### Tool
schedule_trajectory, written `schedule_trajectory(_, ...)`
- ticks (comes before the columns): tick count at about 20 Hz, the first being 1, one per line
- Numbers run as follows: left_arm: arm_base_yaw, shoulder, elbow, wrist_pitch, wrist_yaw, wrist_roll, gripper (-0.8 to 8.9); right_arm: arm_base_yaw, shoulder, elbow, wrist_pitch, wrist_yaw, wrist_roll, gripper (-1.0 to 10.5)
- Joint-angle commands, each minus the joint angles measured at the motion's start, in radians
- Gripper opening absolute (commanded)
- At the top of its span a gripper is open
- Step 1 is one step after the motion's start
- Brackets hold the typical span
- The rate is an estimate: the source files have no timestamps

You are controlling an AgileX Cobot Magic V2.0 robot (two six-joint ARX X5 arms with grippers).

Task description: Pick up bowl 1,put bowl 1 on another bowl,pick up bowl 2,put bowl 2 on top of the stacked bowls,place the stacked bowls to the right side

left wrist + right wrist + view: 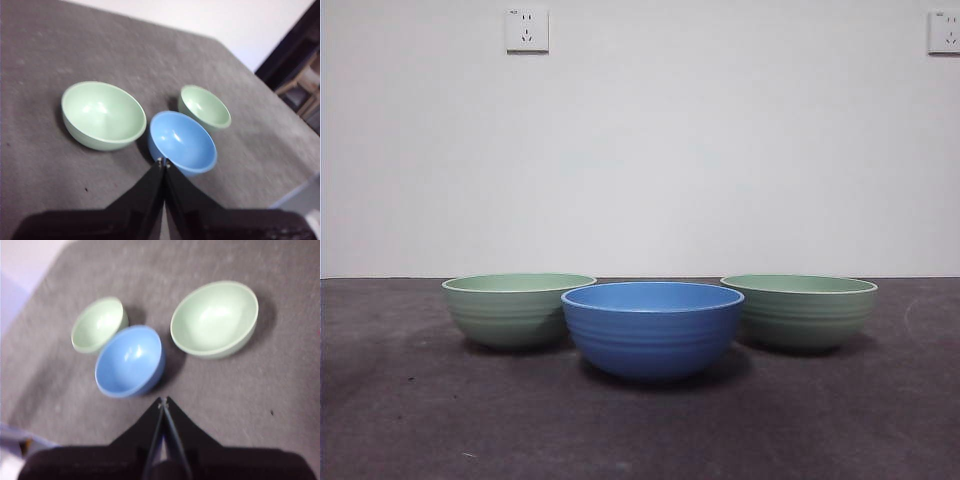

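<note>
Three bowls stand apart on the dark grey table. The blue ribbed bowl [652, 328] [183, 141] [130, 361] sits in the middle, nearest the front. One pale green bowl [518, 310] [102, 115] [98, 324] stands behind it to the left, and a second pale green bowl [800, 310] [205, 106] [215, 319] behind it to the right. All are upright and hold nothing. My left gripper [163, 162] hangs shut above the table on the near side of the blue bowl, holding nothing. My right gripper [163, 402] is likewise shut and holds nothing. Neither arm shows in the front view.
A white wall with two sockets [527, 30] [945, 32] rises behind the table [410, 400]. In the left wrist view the table's edge [295, 192] runs near the bowls, with dark furniture [300, 75] beyond it.
</note>
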Motion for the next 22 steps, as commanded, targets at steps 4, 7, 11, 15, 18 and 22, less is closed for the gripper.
schedule_trajectory(4, -0.021, 0.105, 0.114, -0.149, 0.018, 0.166, -0.07, 0.016, 0.124, 0.146, -0.196, -0.001, -0.217, -0.1)
schedule_trajectory(7, -0.039, 0.147, 0.168, -0.241, 0.016, 0.219, -0.07, 0.017, 0.168, 0.192, -0.289, 0.000, -0.278, -0.1)
schedule_trajectory(11, -0.066, 0.176, 0.212, -0.318, 0.005, 0.249, -0.07, 0.025, 0.195, 0.206, -0.346, 0.003, -0.304, -0.1)
schedule_trajectory(15, -0.079, 0.180, 0.217, -0.333, -0.030, 0.249, -0.03, 0.027, 0.199, 0.206, -0.343, 0.002, -0.304, 0.1)
schedule_trajectory(18, -0.079, 0.180, 0.217, -0.331, -0.030, 0.243, 1.33, 0.027, 0.199, 0.206, -0.339, 0.002, -0.278, 1.1)
schedule_trajectory(22, -0.079, 0.180, 0.217, -0.323, -0.030, 0.229, 6.00, 0.027, 0.199, 0.206, -0.339, 0.002, -0.245, 5.1)
